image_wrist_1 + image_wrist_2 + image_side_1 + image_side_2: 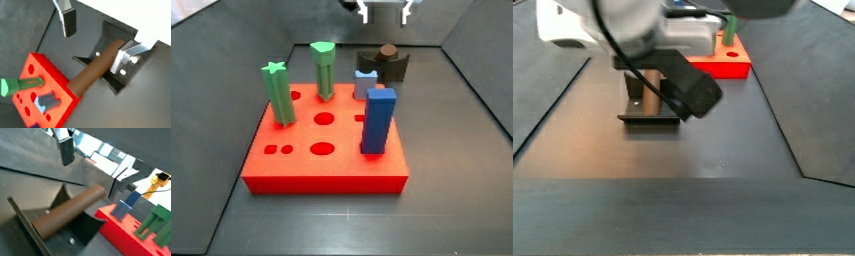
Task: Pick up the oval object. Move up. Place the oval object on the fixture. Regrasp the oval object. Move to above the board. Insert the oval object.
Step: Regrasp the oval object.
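Oval peg resting on the fixture, gripper spread above it

The gripper (100,32) hangs over the fixture (110,80), its fingers (67,22) wide apart and gripping nothing. The oval object (93,70) lies in the fixture's notch, free of both fingers. The board (329,150) sits just beside it, carrying green pegs (279,94) and a blue peg (378,120)

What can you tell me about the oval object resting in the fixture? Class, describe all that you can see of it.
The oval object is a long, smooth brown peg with a rounded end, matt, perhaps wood or plastic. It lies tilted in the notch of the dark fixture, which alone touches it. In both wrist views one end juts out towards the red board. The gripper hangs over it, jaws open, a finger on either side, neither touching. In a side view only its end shows.
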Available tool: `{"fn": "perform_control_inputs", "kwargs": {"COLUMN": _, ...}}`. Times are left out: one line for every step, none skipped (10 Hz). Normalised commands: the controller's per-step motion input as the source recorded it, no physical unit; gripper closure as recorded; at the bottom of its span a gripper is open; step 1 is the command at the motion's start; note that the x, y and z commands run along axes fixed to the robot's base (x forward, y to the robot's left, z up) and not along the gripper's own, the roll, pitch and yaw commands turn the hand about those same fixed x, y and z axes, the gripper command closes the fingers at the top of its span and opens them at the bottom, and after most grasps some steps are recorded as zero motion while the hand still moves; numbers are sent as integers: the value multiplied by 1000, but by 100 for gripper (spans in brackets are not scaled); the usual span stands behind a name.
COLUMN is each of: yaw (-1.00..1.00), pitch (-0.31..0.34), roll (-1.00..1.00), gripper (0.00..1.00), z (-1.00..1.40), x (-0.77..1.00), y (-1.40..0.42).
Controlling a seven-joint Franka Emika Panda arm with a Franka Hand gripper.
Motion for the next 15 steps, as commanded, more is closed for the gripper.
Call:
{"fn": "perform_control_inputs", "kwargs": {"yaw": -11, "pitch": -42, "roll": -16, "gripper": 0, "z": -1, "x": -1000, "y": 0}}
{"fn": "perform_control_inputs", "kwargs": {"yaw": -15, "pitch": -62, "roll": 1, "gripper": 0, "z": 2, "x": -1000, "y": -6}}
{"fn": "perform_control_inputs", "kwargs": {"yaw": -15, "pitch": -72, "roll": 10, "gripper": 0, "z": -2, "x": -1000, "y": -3}}
{"fn": "perform_control_inputs", "kwargs": {"yaw": -2, "pitch": -96, "roll": 30, "gripper": 0, "z": 6, "x": -1000, "y": -8}}
{"fn": "perform_control_inputs", "kwargs": {"yaw": 5, "pitch": -106, "roll": 39, "gripper": 0, "z": 13, "x": -1000, "y": -11}}
{"fn": "perform_control_inputs", "kwargs": {"yaw": 16, "pitch": -120, "roll": 55, "gripper": 0, "z": 14, "x": -1000, "y": -15}}
{"fn": "perform_control_inputs", "kwargs": {"yaw": 30, "pitch": -131, "roll": 70, "gripper": 0, "z": 12, "x": -864, "y": -20}}
{"fn": "perform_control_inputs", "kwargs": {"yaw": 41, "pitch": -138, "roll": 81, "gripper": 0, "z": 13, "x": -730, "y": -21}}
{"fn": "perform_control_inputs", "kwargs": {"yaw": -1000, "pitch": -43, "roll": 859, "gripper": 0, "z": -182, "x": -334, "y": -1000}}
{"fn": "perform_control_inputs", "kwargs": {"yaw": -1000, "pitch": -46, "roll": 865, "gripper": 0, "z": -180, "x": -259, "y": -1000}}
{"fn": "perform_control_inputs", "kwargs": {"yaw": -1000, "pitch": -84, "roll": 866, "gripper": 0, "z": -125, "x": -142, "y": -1000}}
{"fn": "perform_control_inputs", "kwargs": {"yaw": -1000, "pitch": -111, "roll": 858, "gripper": 0, "z": -126, "x": -132, "y": -1000}}
{"fn": "perform_control_inputs", "kwargs": {"yaw": -1000, "pitch": -152, "roll": 852, "gripper": 0, "z": -104, "x": -135, "y": -1000}}
{"fn": "perform_control_inputs", "kwargs": {"yaw": -1000, "pitch": -171, "roll": 851, "gripper": 0, "z": -85, "x": -139, "y": -1000}}
{"fn": "perform_control_inputs", "kwargs": {"yaw": -1000, "pitch": -211, "roll": 849, "gripper": 0, "z": -41, "x": -108, "y": -750}}
